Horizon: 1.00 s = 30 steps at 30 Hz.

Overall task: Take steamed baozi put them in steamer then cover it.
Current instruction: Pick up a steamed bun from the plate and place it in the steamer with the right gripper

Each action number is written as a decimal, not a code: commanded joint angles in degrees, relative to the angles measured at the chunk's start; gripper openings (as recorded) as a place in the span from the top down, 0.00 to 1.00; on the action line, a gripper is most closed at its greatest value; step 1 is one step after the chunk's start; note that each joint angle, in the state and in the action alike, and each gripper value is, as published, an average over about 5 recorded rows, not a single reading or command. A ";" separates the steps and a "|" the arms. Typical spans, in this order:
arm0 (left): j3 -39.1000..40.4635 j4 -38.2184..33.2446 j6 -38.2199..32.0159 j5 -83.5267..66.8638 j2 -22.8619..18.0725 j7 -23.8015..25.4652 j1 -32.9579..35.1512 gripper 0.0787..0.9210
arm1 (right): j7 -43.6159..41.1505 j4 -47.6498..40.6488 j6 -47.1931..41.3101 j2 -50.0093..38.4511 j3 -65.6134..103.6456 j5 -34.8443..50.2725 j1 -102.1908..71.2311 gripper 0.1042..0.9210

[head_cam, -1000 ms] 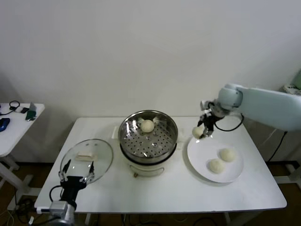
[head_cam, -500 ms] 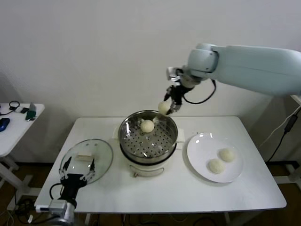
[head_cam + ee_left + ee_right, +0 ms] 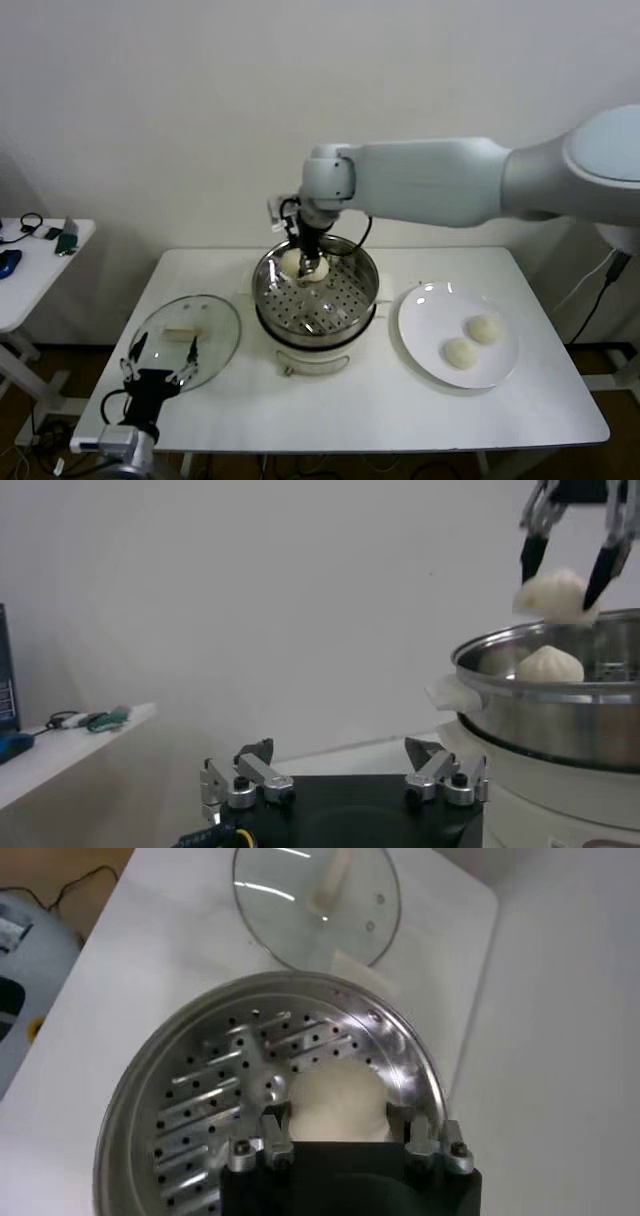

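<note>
Your right gripper, its fingers closed around one steamed baozi, hangs just above the far side of the steamer, so the perforated tray lies directly under it, with another bun resting just below.

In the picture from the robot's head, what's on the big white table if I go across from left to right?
Glass lid → steamer, with the right gripper holding a steamed baozi over it, beside one already inside → white plate with two more buns.
</note>
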 commanded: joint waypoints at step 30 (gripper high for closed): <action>-0.35 0.40 0.05 0.93 0.02 0.41 -0.66 0.12 | -5.60 1.82 4.38 -9.47 1.26 7.05 4.80 0.12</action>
